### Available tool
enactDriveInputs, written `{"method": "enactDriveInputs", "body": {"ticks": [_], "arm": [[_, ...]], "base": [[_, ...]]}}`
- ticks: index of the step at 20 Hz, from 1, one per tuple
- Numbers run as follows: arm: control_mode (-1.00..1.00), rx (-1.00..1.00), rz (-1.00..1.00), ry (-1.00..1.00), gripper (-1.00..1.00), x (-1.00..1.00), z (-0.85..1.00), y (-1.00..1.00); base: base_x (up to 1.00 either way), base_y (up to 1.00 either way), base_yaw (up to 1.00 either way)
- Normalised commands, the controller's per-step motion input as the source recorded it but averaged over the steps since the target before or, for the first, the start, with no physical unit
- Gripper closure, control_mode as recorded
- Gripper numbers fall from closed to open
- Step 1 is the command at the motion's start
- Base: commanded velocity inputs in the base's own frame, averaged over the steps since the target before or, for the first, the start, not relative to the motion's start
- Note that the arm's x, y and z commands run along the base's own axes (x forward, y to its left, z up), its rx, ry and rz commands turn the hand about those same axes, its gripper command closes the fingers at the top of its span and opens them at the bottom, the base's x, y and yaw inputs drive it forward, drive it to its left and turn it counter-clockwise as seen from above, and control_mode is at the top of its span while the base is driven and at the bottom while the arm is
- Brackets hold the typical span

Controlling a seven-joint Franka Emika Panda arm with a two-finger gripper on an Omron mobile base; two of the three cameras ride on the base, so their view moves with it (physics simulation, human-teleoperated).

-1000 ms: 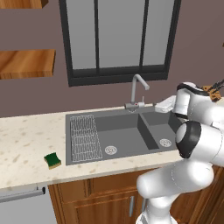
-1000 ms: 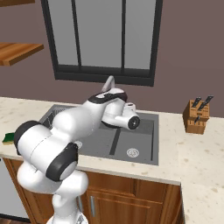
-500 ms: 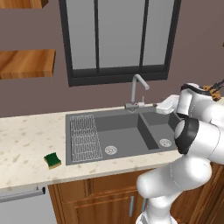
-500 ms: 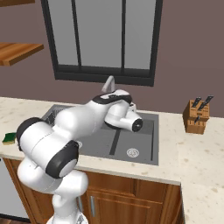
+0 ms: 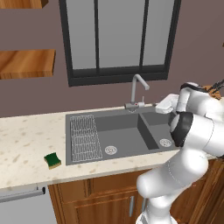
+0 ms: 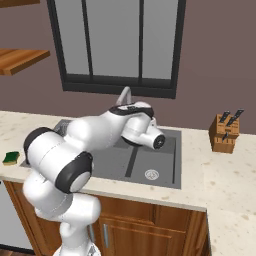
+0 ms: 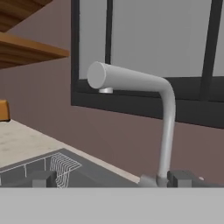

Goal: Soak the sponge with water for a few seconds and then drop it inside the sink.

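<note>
Lying on the counter left of the sink [image 5: 148,135], the sponge [image 5: 53,160] looks light and squashy; pinch its long sides. Gripper's opening: cannot tell.

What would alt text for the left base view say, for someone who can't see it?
A white robot arm reaches toward a grey gooseneck faucet behind a dark grey double-basin sink. A green and yellow sponge lies on the speckled counter left of the sink.
</note>
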Motion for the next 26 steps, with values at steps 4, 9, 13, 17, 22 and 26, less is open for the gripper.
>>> {"method": "enactDriveInputs", "body": {"ticks": [4, 9, 13, 17, 22, 26], "arm": [[-1.00, 0.00, 0.00, 0.00, -1.00, 0.37, 0.00, 0.00], [-1.00, 0.00, 0.00, 0.00, -1.00, 0.29, -0.04, 0.00], [-1.00, 0.00, 0.00, 0.00, -1.00, 0.16, -0.09, 0.01], [-1.00, 0.00, 0.00, 0.00, -1.00, 0.08, -0.08, 0.00], [-1.00, 0.00, 0.00, 0.00, -1.00, 0.05, -0.09, 0.00], [-1.00, 0.00, 0.00, 0.00, -1.00, 0.05, -0.19, 0.00]], "base": [[0.00, 0.00, 0.00], [0.00, 0.00, 0.00], [0.00, 0.00, 0.00], [0.00, 0.00, 0.00], [0.00, 0.00, 0.00], [0.00, 0.00, 0.00]]}}
